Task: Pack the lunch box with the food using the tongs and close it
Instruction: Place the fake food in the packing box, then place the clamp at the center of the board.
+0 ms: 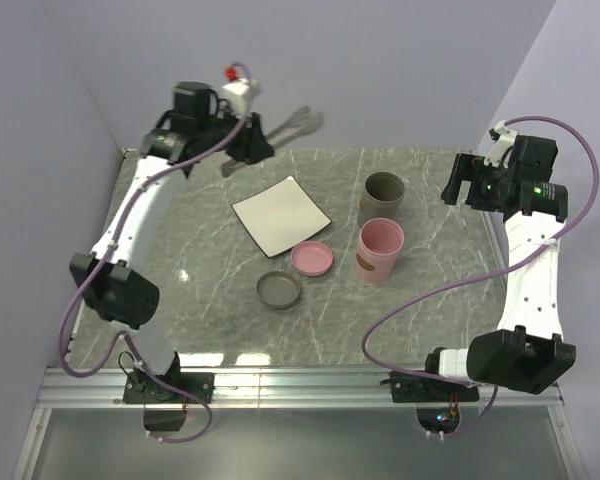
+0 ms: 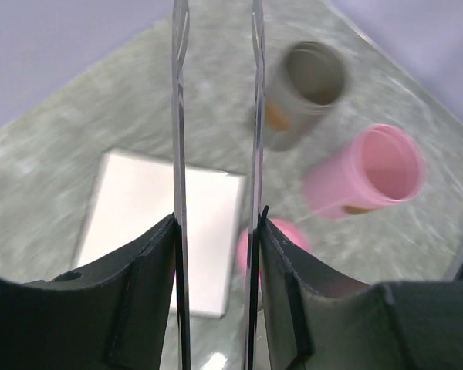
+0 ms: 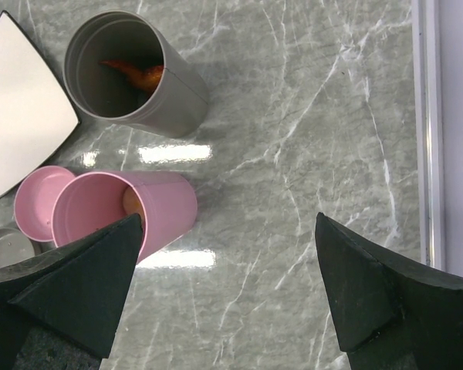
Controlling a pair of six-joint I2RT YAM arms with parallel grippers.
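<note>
The left gripper point(image 2: 216, 220) clamps long silvery metal tongs point(image 2: 255, 92), whose arms point ahead over a white square plate point(image 2: 139, 216) toward a grey cylindrical tub point(image 3: 177, 104) and a pink cylindrical tub point(image 3: 174, 208), both holding orange-brown food point(image 3: 139, 73), while the right gripper point(image 3: 228, 220) hangs wide open near them.

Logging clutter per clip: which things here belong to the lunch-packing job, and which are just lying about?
Part of the job:
- tongs, held in the left gripper
- grey container, with an orange food piece inside
- pink container
- pink lid
- grey lid

Just lying about:
- white plate, with nothing on it
</note>
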